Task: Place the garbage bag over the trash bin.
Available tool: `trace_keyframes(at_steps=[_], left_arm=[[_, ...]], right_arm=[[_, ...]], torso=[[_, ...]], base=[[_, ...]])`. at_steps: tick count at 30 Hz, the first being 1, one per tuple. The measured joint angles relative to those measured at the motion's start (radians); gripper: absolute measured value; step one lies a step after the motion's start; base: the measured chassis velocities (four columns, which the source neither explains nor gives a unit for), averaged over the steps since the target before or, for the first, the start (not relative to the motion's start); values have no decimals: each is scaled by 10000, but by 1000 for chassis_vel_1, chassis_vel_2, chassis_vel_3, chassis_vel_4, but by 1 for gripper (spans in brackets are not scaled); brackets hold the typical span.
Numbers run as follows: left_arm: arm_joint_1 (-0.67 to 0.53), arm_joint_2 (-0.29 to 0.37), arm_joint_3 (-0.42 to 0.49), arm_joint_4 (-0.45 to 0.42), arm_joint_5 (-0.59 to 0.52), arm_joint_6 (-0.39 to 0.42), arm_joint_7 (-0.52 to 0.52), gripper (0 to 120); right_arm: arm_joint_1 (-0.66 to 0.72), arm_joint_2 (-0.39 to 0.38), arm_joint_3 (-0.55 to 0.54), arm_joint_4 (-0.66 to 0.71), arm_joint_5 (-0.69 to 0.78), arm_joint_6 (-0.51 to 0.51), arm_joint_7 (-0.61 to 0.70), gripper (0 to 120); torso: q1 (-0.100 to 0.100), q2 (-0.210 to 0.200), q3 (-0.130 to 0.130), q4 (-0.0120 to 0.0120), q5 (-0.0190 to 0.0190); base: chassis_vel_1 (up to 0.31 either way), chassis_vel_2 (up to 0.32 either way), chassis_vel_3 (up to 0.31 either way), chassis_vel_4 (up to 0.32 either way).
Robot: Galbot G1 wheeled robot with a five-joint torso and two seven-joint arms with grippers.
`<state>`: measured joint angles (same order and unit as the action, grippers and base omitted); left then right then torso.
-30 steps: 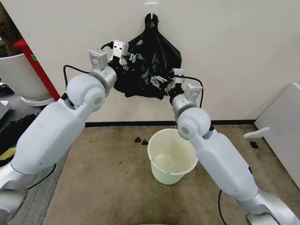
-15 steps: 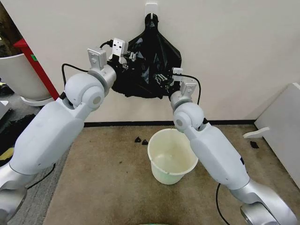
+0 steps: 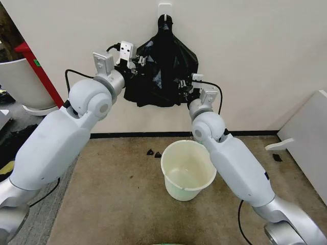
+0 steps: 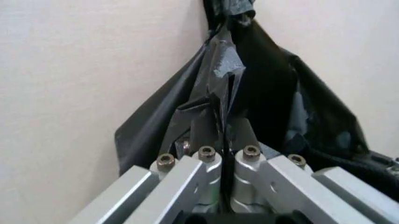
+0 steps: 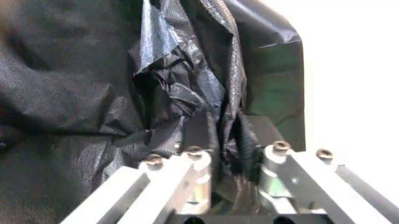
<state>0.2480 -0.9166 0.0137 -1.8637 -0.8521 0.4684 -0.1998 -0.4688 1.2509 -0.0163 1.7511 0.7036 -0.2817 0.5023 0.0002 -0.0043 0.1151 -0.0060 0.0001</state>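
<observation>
A bunch of black bags [image 3: 166, 56] hangs from a hook on the wall. My left gripper [image 3: 141, 62] is at its upper left part, shut on a thin fold of the front sheet, the garbage bag [image 4: 218, 74]. The left wrist view shows the left gripper [image 4: 225, 125] with its jaws pressed together on that fold. My right gripper [image 3: 183, 83] is at the bunch's lower right, and the right wrist view shows this right gripper [image 5: 225, 128] shut on a crinkled fold of the garbage bag [image 5: 181, 88]. The cream-white trash bin [image 3: 173, 176] stands upright on the floor below, under my right arm.
A large white planter pot [image 3: 20, 84] and a red post [image 3: 38, 71] stand at the left. A white cabinet [image 3: 306, 138] fills the right edge. Small black scraps [image 3: 153, 153] lie on the brown carpet beside the bin. The wall is directly behind the bags.
My right gripper has moved closer to the bunch. The left gripper has shifted a little left. The bin has not moved.
</observation>
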Motion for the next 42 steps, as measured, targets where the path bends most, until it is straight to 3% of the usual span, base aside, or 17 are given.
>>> trace_keyframes(at_steps=[2, 16, 31, 39, 42], left_arm=[[51, 18, -35, -4, 6, -5, 2, 0], [192, 109, -359, -86, 15, -61, -59, 0], [1467, 524, -909, -930, -41, 272, -60, 0], [2048, 918, -1193, -1601, -469, 337, -70, 0], [2201, 1179, -1253, -2124, -1162, 339, -65, 0]], right_arm=[[-9, -31, 24, 8, 46, 2, -17, 0], [-291, -367, 323, 576, 608, -37, -67, 0], [-1304, -913, 626, 1378, 844, -98, -257, 0], [-2061, -1635, 1217, 2612, 1627, -464, -245, 0], [-2539, -2254, 1789, 3383, 2356, -831, -273, 0]], torso=[[0, 0, 0, 0, 0], [0, 0, 0, 0, 0], [0, 0, 0, 1, 1], [0, 0, 0, 2, 1], [-1, 0, -1, 0, 3]], base=[[0, 0, 0, 0], [0, 0, 0, 0], [0, 0, 0, 0], [0, 0, 0, 0], [0, 0, 0, 0]])
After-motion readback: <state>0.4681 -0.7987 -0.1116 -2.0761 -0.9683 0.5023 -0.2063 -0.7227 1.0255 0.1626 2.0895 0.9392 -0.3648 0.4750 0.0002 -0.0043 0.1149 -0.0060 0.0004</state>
